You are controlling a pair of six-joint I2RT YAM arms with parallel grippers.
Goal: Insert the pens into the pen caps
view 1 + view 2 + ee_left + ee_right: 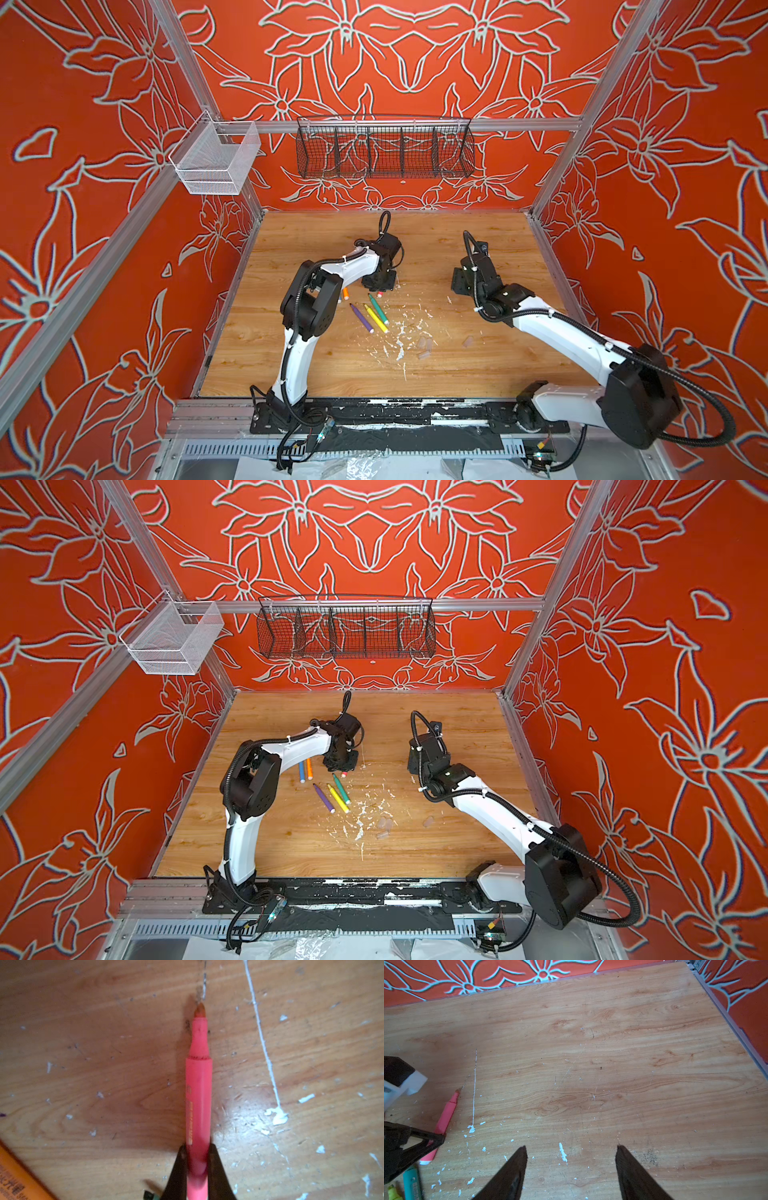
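Note:
My left gripper [197, 1148] is shut on the rear half of a pink pen [199, 1084], whose uncapped tip points away over the wooden table; the right wrist view shows this pen [446, 1113] low against the wood. In both top views the left gripper [378, 284] is left of centre. Purple [361, 318], yellow [376, 318] and green [378, 308] pens lie just in front of it, with orange [309, 769] and blue [301, 771] pens to their left. Clear pen caps [424, 344] lie loose toward the front right. My right gripper [571, 1147] hangs open and empty above bare wood.
White paint flecks and scratches [399, 340] dot the table between the pens and the caps. A black wire basket [384, 151] hangs on the back rail and a white mesh basket [216, 160] on the left rail. Red patterned walls close in three sides.

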